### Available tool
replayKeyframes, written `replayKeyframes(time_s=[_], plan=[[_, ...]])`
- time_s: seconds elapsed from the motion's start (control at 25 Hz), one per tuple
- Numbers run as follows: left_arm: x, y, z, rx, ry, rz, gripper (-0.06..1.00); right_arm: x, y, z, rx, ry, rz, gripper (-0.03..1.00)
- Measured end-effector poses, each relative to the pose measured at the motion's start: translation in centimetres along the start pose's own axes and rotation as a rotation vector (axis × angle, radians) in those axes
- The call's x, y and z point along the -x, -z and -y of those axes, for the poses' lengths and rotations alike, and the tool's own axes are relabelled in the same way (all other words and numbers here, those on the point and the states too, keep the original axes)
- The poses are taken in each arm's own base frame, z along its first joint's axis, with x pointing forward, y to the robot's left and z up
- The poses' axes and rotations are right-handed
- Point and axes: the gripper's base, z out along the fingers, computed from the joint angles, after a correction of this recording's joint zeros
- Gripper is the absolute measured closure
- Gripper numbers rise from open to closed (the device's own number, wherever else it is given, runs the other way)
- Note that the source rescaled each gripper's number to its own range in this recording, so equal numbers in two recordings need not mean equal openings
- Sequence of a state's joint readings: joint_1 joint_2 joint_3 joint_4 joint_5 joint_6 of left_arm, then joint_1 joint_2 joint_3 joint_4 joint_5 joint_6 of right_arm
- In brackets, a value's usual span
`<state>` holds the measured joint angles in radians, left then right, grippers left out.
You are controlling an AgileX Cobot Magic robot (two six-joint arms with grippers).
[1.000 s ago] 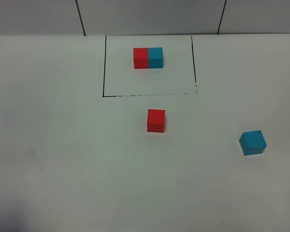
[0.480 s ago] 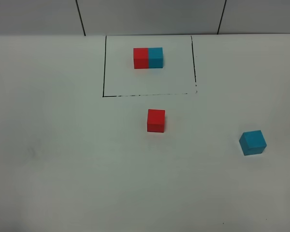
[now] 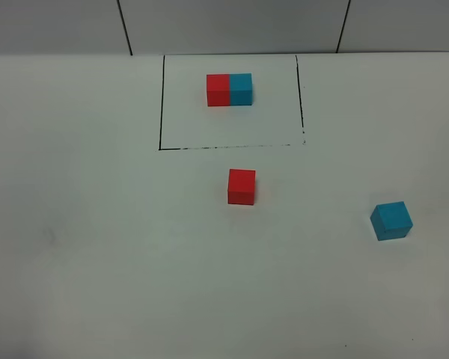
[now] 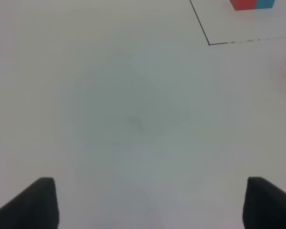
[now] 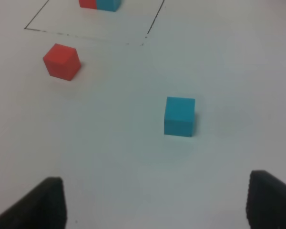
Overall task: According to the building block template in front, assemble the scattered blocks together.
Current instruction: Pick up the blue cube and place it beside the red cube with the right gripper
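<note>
White desk (image 3: 97,262) fills nearly the whole high view, with a pale wall and two dark seams along the top edge. In the upper middle of that view sits the template (image 3: 229,90), red half on the left and blue half on the right, touching, inside a thin black drawn frame (image 3: 161,105). Just below the frame's lower line, near the centre, lies the loose red cube (image 3: 242,186), squared up with the template. The loose blue cube (image 3: 391,221) lies well apart from it at the right of the view, turned at an angle.

Neither arm shows in the high view. The left end effector (image 4: 152,202) has its two dark fingers spread wide over bare desk and holds nothing. The right end effector (image 5: 157,200) is likewise spread wide and empty, and its camera looks straight at the blue cube.

Nothing is joined yet. The likely trouble is the blue cube's twist: fingers closing across its corners could spin it or let it slip. Bringing it in too hard could shove the red cube away, and setting it on the red cube's left would reverse the pattern.
</note>
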<state>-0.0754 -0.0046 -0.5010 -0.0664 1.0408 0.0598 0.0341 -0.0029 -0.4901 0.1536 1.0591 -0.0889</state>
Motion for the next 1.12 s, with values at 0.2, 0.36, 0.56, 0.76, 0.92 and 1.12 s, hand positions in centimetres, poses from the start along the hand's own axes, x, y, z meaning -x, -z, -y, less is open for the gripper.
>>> replayKeyframes(time_s=[0.2,0.36,0.56,0.76,0.92,1.12], plan=[[0.01,-0.01,0.02,0.014,0.008,0.000,0.32,0.00,0.00,0.00,0.000,0.000,0.000,0.36],[0.02,-0.02,0.08,0.028,0.021,0.001,0.33,0.00,0.00,0.00,0.000,0.000,0.000,0.36],[0.02,-0.02,0.09,0.027,0.021,0.001,0.33,0.00,0.00,0.00,0.000,0.000,0.000,0.36],[0.02,-0.02,0.09,0.027,0.021,0.001,0.33,0.00,0.00,0.00,0.000,0.000,0.000,0.36],[0.02,-0.02,0.09,0.027,0.020,0.001,0.33,0.00,0.00,0.00,0.000,0.000,0.000,0.36],[0.02,-0.02,0.09,0.027,0.020,0.001,0.33,-0.01,0.09,-0.07,0.007,-0.001,-0.025,0.32]])
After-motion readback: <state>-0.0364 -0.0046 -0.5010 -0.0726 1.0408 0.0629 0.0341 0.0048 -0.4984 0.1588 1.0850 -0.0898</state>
